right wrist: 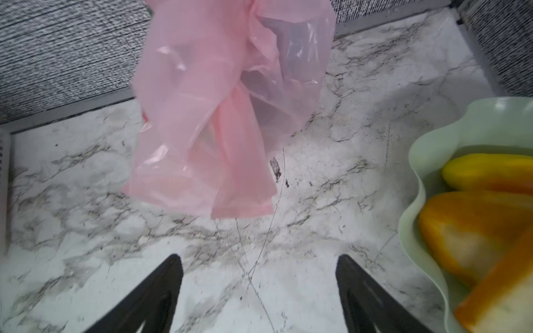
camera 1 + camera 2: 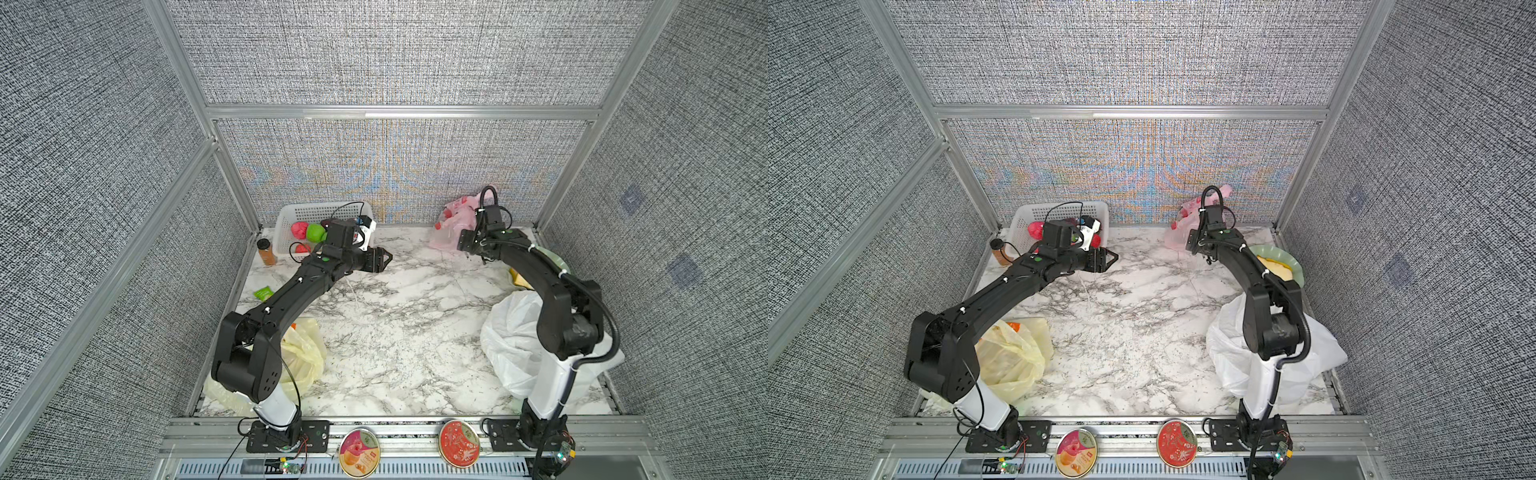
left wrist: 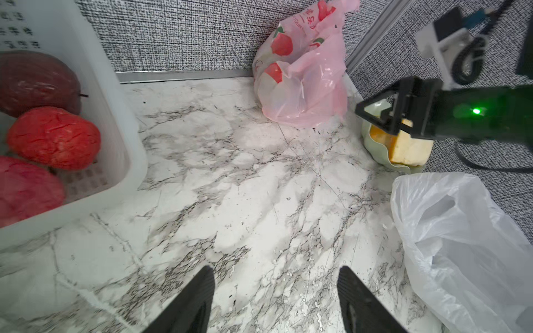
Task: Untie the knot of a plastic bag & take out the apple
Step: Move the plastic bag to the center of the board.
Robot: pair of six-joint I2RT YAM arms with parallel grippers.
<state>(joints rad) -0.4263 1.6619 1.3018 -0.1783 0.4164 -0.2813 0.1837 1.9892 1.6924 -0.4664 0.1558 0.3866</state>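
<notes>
A pink plastic bag (image 2: 451, 226) (image 2: 1177, 235) (image 3: 300, 83) (image 1: 225, 115) printed with red fruit slumps crumpled against the back wall, right of centre. My right gripper (image 2: 462, 245) (image 2: 1192, 246) (image 1: 259, 262) hovers just in front of it, open, with only marble between its fingers. My left gripper (image 2: 386, 259) (image 2: 1113, 258) (image 3: 275, 271) stands open and empty over the table beside the white basket (image 2: 291, 212) (image 3: 127, 138). In the basket lie a red apple (image 2: 298, 229) (image 3: 54, 138), a green one (image 2: 316, 232) and a dark red one (image 3: 37, 80). No knot shows on the bag.
A pale green plate (image 2: 1281, 255) (image 1: 418, 161) with orange and yellow food sits at the right wall. A white bag (image 2: 511, 332) (image 3: 461, 245) lies by the right arm's base and a yellow bag (image 2: 303, 353) by the left's. A bottle (image 2: 267, 251) stands left of the basket.
</notes>
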